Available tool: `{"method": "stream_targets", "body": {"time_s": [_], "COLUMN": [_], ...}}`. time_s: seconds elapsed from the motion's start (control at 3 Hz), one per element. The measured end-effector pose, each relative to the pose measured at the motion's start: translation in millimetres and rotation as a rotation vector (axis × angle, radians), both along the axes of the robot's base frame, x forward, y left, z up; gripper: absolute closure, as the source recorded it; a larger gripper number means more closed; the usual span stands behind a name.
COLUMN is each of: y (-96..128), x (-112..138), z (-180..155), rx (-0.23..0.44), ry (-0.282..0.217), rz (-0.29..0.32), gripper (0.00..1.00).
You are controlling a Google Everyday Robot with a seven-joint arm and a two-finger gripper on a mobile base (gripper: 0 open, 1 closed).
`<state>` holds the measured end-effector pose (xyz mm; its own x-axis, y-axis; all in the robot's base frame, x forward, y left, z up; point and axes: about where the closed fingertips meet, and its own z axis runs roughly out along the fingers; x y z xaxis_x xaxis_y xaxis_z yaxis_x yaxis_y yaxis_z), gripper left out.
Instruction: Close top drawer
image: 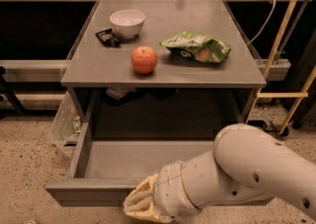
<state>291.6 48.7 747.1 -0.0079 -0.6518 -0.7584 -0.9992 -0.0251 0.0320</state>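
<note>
The top drawer (84, 188) is a wide, shallow grey metal drawer, pulled far out from under the grey table top (163, 70). A silvery packet and dark things lie at its back left. Its front panel runs along the bottom of the view; the handle is hidden. My gripper (139, 205) is at the lower middle, right at the drawer's front panel, at the end of my thick white arm (247, 168). The arm covers the drawer's right front part.
On the table top stand a white bowl (127, 22), a small black packet (107, 37), a red apple (144, 59) and a green chip bag (196, 47). A clear plastic bag (64, 122) hangs at the table's left. Yellow poles (284, 25) stand at the right.
</note>
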Motion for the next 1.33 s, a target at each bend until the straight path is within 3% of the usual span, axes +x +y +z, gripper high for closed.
{"method": "stream_targets", "body": {"time_s": [0.67, 1.0, 1.33], "y": [32, 47, 57], "x": [25, 37, 51], "z": [-46, -53, -59], "rx": [0.074, 0.072, 0.048], "ry": [0.035, 0.031, 0.026], "rz": [-0.031, -0.03, -0.033], "gripper": [1.0, 1.0, 0.81]}}
